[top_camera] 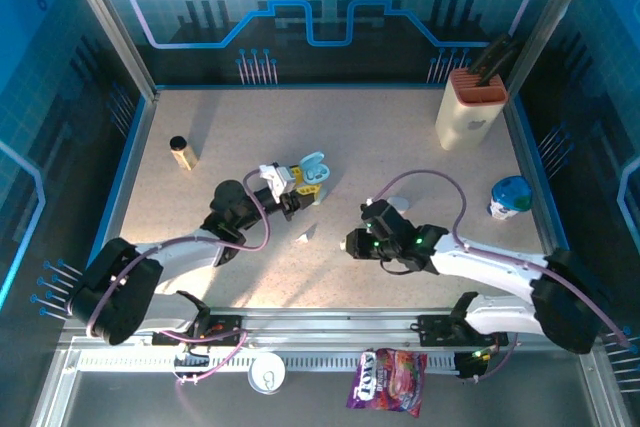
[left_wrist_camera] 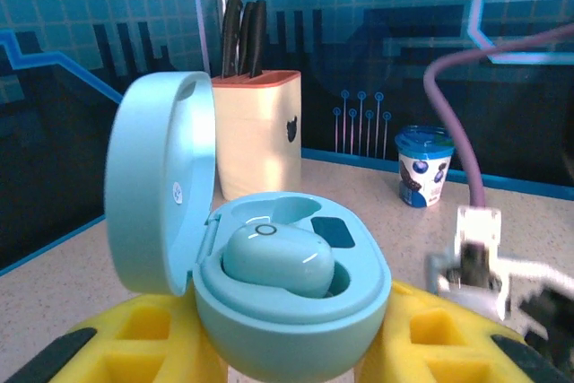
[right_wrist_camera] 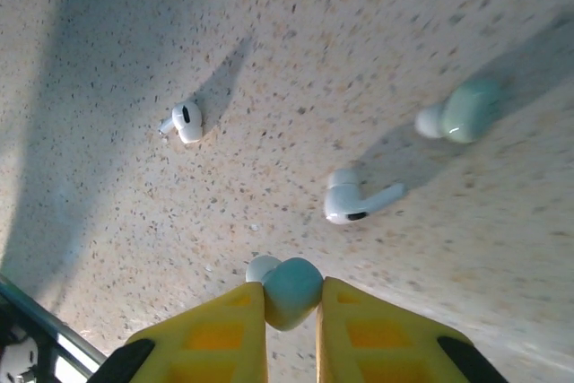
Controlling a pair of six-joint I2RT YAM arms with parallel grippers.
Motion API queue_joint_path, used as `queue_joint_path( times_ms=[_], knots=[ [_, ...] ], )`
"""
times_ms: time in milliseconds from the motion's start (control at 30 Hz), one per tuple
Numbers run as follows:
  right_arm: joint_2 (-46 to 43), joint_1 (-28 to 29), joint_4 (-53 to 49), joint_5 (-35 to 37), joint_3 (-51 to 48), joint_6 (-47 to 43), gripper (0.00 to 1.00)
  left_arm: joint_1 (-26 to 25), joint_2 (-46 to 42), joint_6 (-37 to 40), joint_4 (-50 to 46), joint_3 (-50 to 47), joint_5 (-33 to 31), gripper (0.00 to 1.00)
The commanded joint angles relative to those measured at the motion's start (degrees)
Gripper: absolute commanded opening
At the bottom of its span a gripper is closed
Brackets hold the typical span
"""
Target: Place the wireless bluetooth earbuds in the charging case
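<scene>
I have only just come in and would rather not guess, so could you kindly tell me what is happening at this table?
The left pincer holds a teal charging case with its lid open; a seated earbud fills one well. The right pincer is shut on a second teal earbud, close to the table. Lying loose on the table are a small white earbud, a stemmed white earbud and a loose teal earbud.

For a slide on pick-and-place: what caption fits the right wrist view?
Right end effector pinching a teal earbud; two white earbuds and another teal one lie on the speckled table beyond.
</scene>
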Motion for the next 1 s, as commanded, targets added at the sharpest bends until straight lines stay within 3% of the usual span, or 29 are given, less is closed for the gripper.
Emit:
queue_joint_path(
  times_ms=[0,233,467,667,967],
  knots=[
    [-4.4,-2.7,-13.0,2.2,5.5,-13.3,0.15,0.1,-2.3,2.0,-0.9,-2.1,2.1,0.23],
    [-6.8,-6.7,-23.6,-0.4,17.6,-32.7,0.13,-3.9,-5.9,7.0,-8.7,-4.1,0.7,0.23],
    [-3.7,-7.2,-26.3,-1.7,26.7,-47.2,0.13,-6.0,-6.8,6.5,-8.6,-6.1,-0.2,0.23],
    [0.8,-7.1,-30.0,-5.8,34.0,-53.4,0.14,-6.1,-7.5,6.0,-8.8,-6.6,-0.7,0.23],
    [6.2,-5.8,-30.3,-7.3,39.5,-55.8,0.16,-6.1,-6.0,5.1,-7.6,-5.9,-0.1,0.23]
  ],
)
